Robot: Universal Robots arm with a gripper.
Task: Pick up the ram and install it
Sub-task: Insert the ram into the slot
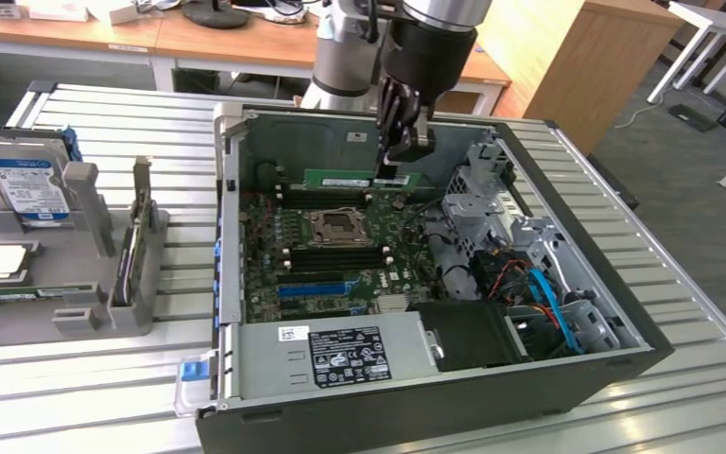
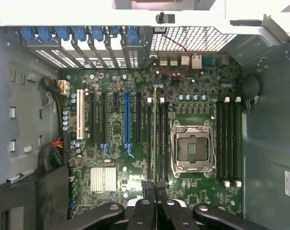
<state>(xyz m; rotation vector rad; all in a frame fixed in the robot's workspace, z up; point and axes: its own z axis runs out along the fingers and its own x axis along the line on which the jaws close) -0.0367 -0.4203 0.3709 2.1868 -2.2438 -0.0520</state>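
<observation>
Inside the open computer case [image 1: 228, 236], near its back wall, the tool [image 1: 395, 168] is pinching the ram [image 1: 337, 178] near one end, above the slots beside the processor socket [image 1: 336, 227]. The ram seems light, stiff and fragile, so it is best held by its edges, not its chips.

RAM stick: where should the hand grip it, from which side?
Pinch the ram by its two flat faces at the top edge, from straight above. It stands on edge over the motherboard, so the lower edge likely must stay free for the slot. The hand is shut on it that way, at the exterior view's right end.
</observation>
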